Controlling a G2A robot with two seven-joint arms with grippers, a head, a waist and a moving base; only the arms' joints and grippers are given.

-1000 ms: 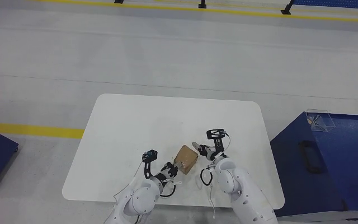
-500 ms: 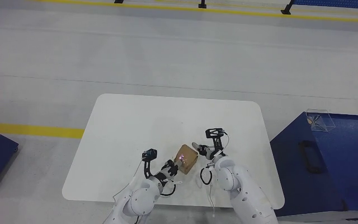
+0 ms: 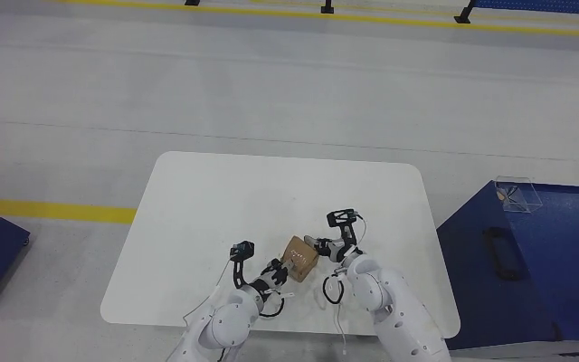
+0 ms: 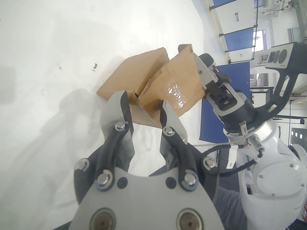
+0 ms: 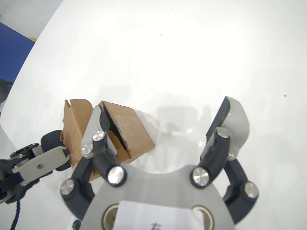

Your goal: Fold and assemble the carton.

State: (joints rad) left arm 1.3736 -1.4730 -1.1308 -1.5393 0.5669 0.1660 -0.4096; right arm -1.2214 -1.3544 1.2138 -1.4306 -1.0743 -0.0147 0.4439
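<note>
A small brown carton [image 3: 300, 254] lies on the white table [image 3: 271, 190] near its front edge, partly folded, with flaps standing up. In the left wrist view my left gripper [image 4: 144, 110] is shut on the carton [image 4: 146, 72] at its near corner, cardboard between the fingers. My right gripper [image 5: 165, 117] is open wide on the carton's [image 5: 134, 128] other side. One of its fingers [image 5: 102, 118] rests against a raised flap, the other hangs over bare table. In the top view the left gripper [image 3: 279, 270] and right gripper [image 3: 323, 246] flank the carton.
A blue cabinet [image 3: 516, 262] stands beside the table on the right, with a clear plastic box [image 3: 517, 193] on top. The table's front edge [image 3: 271, 324] runs just behind both grippers. Bare white table stretches to the back and left.
The right gripper has moved left until one finger touches the carton's flap. The carton has shifted and turned slightly. The left gripper keeps its hold.
</note>
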